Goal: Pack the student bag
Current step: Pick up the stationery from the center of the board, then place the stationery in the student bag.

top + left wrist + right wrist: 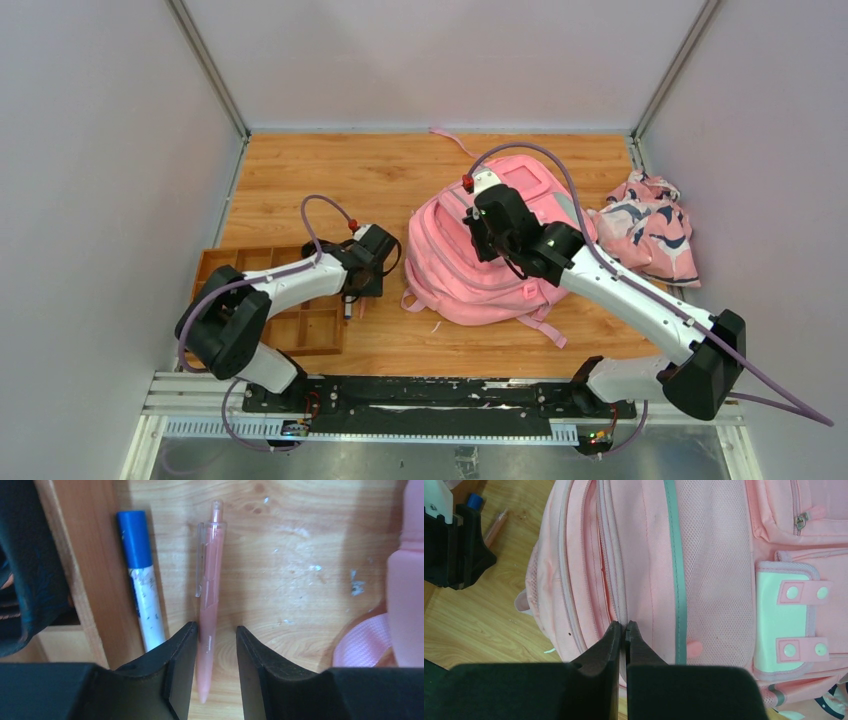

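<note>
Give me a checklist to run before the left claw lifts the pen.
1. Pen lies between the left claw fingers: ok.
2. Left claw open around it, not yet clamped: ok.
3. Marker outside the jaws, against the tray wall: ok.
4. Right claw shut at the bag zip seam: ok.
5. Fabric actually pinched there: cannot tell.
6. Bag mouth open enough for the pen: cannot tell.

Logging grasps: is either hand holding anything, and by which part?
Left hand straddles the pink pen near its tip, unclamped. Right hand is shut at a zipper seam of the student bag; grip cannot be told.
</note>
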